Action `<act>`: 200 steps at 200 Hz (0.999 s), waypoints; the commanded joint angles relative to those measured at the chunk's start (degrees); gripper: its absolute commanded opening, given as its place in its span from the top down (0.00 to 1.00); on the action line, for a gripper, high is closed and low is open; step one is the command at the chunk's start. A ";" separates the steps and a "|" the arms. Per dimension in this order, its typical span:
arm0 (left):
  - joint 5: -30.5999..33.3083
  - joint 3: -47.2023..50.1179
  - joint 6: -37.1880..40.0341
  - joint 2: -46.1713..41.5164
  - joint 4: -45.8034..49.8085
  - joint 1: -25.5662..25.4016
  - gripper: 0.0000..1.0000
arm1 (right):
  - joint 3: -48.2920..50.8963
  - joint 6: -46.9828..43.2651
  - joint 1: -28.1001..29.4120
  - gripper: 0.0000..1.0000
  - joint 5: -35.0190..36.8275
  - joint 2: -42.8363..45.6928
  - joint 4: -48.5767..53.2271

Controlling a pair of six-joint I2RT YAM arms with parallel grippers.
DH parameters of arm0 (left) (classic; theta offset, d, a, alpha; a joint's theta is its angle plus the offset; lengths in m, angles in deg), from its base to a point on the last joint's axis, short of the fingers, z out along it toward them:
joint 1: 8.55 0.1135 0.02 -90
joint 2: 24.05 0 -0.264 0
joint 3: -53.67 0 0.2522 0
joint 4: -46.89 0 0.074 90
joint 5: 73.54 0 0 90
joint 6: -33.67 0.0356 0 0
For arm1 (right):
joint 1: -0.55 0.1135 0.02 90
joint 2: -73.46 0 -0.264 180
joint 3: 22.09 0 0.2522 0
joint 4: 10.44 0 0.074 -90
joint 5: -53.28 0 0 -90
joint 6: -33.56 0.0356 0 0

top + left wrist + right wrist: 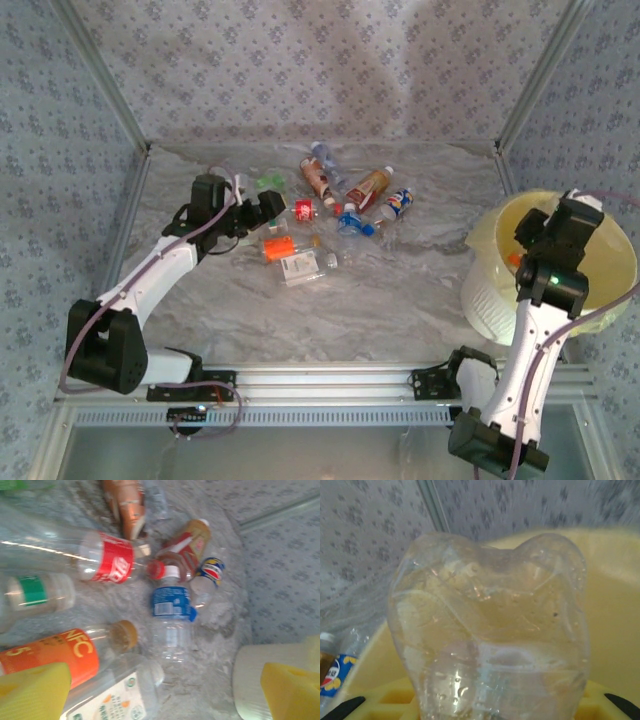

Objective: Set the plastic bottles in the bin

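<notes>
The right gripper (pixel 528 236) is squeezing a clear bottle (pixel 490 630) and holds it up over the big yellow bin (pixel 492 300). The left gripper (pixel 271 207) has its fingers spread wide above the other bottles (pixel 345 205), which lie in a bunch on the table (pixel 420 300).

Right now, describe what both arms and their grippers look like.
The left arm and right arm: white shells, black joint housings, thin pale cables running alongside. A small green light glows on the right arm. The left gripper is black, with yellow finger pads.
</notes>
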 commanded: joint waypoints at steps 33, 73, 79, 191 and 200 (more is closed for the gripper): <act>15.03 -0.82 1.44 -2.77 9.61 -0.13 0.02 | 9.17 5.57 -0.41 0.54 -7.62 2.78 -8.43; 19.01 -0.41 0.28 -3.67 11.56 0.39 0.02 | 9.95 5.85 -0.37 0.43 -8.19 2.59 -8.30; 19.50 -0.22 0.00 -3.77 11.69 0.55 0.02 | 9.87 5.85 -0.36 0.41 -8.25 2.59 -8.20; 21.77 2.05 -4.63 -4.47 13.37 4.13 0.02 | 3.79 5.59 0.69 0.10 -5.25 8.24 -7.05; 22.09 2.31 -5.20 -4.57 13.36 4.37 0.02 | 2.92 4.64 1.83 0.09 -5.41 8.75 -7.12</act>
